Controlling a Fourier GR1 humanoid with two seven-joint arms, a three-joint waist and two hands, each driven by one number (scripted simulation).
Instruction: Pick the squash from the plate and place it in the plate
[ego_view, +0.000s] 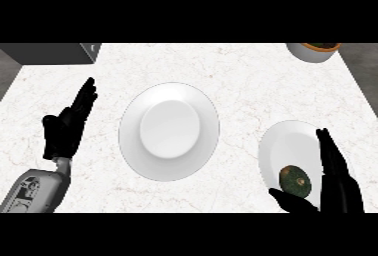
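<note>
Head view: white marbled surface (221, 65) filled most of the frame. Large white plate (169, 131) sat around the middle of the surface, nothing on it. Second, smaller white plate (284, 145) lay near the right part of the front edge, partly covered by the right hand. Squash (295, 180), dark green and round, sat on the front part of that smaller plate, well apart from the large plate.

Right hand (338, 187) came in at the front right corner, fingers (328, 150) straight and pointing toward the back edge, thumb (291, 201) spread out below the squash. Squash was in the gap between thumb and fingers, just beside both; contact could not be told. Fingers were not curled round it, hand open, nothing held.

Left hand (68, 127) showed near the left edge, fingers extended and pointing up toward the back edge, thumb out to the side, holding nothing, resting. Grey forearm (37, 189) ran from it down to the front left corner.

White bowl (314, 51) with dark contents sat at the back right corner, cut off by the frame's top. Dark grey box-like thing (52, 53) stood at the back left corner, what it was could not be told.
</note>
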